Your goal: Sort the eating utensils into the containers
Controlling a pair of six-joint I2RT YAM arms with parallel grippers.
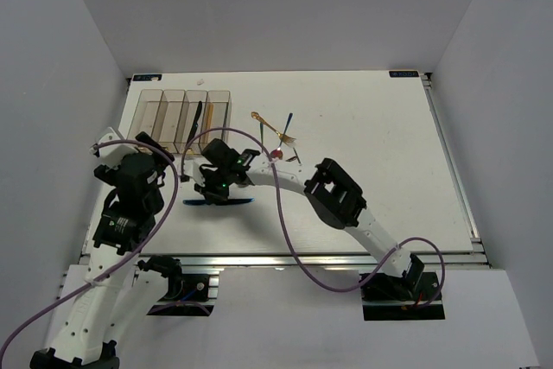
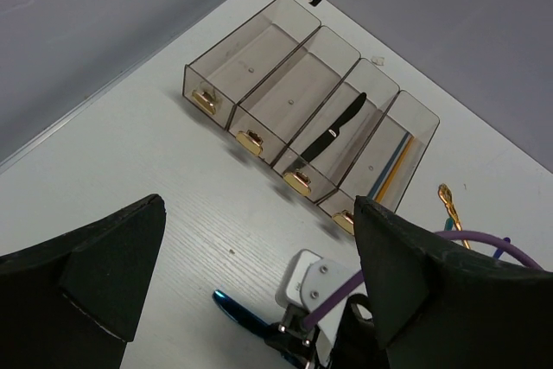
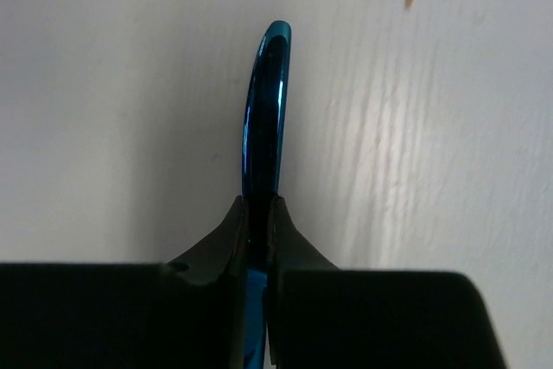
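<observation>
Currently we see:
right gripper [image 3: 261,206]: clamped on blue knife [image 3: 263,118]
knife spot: low at table [image 1: 389,144], near containers [image 2: 276,68] front ends
knife axis: left-right, along table's near edge
left gripper [image 2: 259,274]: spread wide

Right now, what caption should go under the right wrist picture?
The right gripper pinches a shiny blue knife, with the white table behind.
</observation>
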